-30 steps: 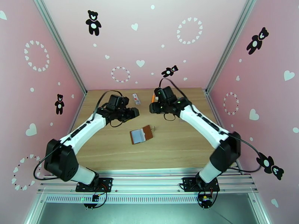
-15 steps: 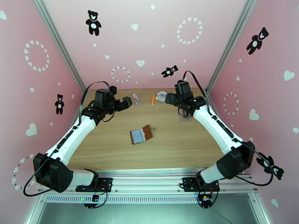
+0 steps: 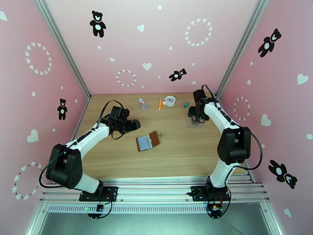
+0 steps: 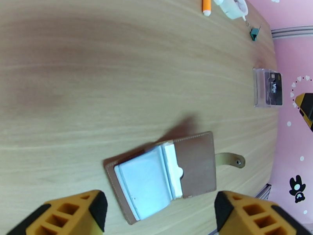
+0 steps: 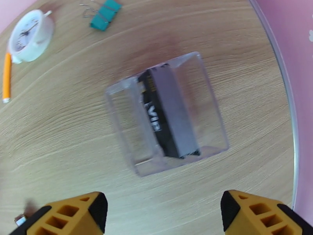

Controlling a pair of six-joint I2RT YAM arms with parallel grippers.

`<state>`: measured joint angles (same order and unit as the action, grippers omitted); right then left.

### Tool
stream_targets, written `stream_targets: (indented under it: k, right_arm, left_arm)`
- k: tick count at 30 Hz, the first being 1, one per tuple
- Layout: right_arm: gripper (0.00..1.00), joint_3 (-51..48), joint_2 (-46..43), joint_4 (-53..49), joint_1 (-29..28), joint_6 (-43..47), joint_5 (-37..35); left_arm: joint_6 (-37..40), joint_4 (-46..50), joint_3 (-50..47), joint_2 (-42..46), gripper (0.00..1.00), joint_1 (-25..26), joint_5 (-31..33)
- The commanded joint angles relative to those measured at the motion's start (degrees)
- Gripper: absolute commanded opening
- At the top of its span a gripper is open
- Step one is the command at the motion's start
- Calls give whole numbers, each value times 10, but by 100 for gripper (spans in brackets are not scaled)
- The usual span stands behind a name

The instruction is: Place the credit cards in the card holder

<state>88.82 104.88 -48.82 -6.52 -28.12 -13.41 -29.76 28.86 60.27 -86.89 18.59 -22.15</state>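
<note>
Brown leather marks the card holder (image 3: 148, 141), which lies open and flat near the middle of the wooden table (image 3: 176, 155). Its pale grey-blue pockets face up, and its snap tab (image 4: 231, 159) is unfastened and points off to the right. The credit cards (image 5: 168, 114) sit well to the right of the card holder and a little farther back, stacked inside a clear plastic case (image 5: 129, 114). A grey card lies over a dark one with white lettering.

The right gripper (image 5: 162, 210) hovers directly above that case, well apart from the card holder. Its orange-tipped jaws are spread wide with nothing between them. The left gripper (image 4: 159, 206) hangs above the card holder and just to its left, jaws likewise wide apart and empty. In the left wrist view the open pockets sit framed between those jaws.

Behind the card holder, along the back edge of the table, four things lie in a row from left to right: a small white-and-red packet (image 3: 143, 103), an orange pen (image 3: 160, 103), a round white clock (image 3: 169, 100) and a teal binder clip (image 3: 187, 104). Pink walls (image 3: 156, 44) dotted with black bears and white hearts enclose the table on three sides.
</note>
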Motion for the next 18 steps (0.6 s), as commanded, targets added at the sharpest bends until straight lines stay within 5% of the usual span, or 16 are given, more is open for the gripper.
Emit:
stream_targets:
  k: [1, 7, 18]
  right_arm:
    - [83, 2, 33, 14, 8, 12, -38]
    - [88, 24, 78, 39, 25, 35, -74]
    - [91, 14, 91, 89, 42, 66, -28]
  left_arm:
    - [5, 2, 7, -6, 77, 6, -19]
    - [10, 13, 11, -15, 77, 11, -19]
    - [9, 12, 13, -27, 78, 21, -17]
